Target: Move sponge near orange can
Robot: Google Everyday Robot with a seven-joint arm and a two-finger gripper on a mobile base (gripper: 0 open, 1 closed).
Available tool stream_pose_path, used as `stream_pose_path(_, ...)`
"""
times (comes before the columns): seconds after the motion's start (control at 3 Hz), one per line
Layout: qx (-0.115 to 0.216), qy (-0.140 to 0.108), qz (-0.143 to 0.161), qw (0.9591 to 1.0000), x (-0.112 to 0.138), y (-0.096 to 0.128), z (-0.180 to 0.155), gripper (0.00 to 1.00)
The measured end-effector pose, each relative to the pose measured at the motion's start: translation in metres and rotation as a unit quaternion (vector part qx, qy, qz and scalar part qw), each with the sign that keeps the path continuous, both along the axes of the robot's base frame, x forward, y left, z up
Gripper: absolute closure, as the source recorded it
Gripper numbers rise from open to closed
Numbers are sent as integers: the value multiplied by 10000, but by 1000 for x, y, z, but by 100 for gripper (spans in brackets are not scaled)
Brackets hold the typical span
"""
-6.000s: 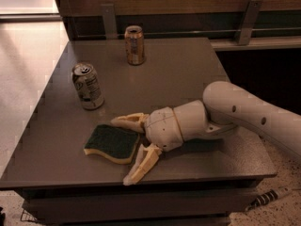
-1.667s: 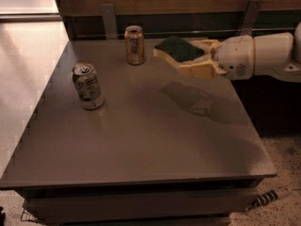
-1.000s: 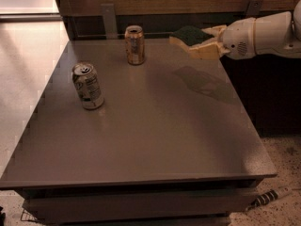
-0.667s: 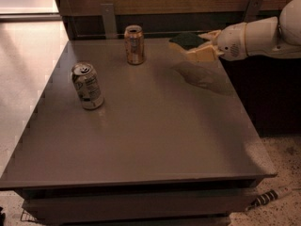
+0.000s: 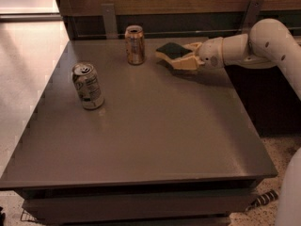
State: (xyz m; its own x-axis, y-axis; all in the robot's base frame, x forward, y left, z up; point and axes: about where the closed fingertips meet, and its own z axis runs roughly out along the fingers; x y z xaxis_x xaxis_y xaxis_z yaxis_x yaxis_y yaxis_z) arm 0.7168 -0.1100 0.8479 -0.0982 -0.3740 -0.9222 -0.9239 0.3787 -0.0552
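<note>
Horizontally outstretched, the gripper [image 5: 176,55] clasps the sponge [image 5: 170,49] near the orange can [image 5: 135,45].

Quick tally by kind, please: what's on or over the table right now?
Cans: 2, the orange can and the white-grey can.
Sponges: 1, the sponge, held in the gripper beside the orange can.
Total: 3.
</note>
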Motion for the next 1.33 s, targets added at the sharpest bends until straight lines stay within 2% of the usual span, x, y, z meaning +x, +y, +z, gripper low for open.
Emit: stream_pose_path(1.33,30,41,103,9999,3,13,-8,7)
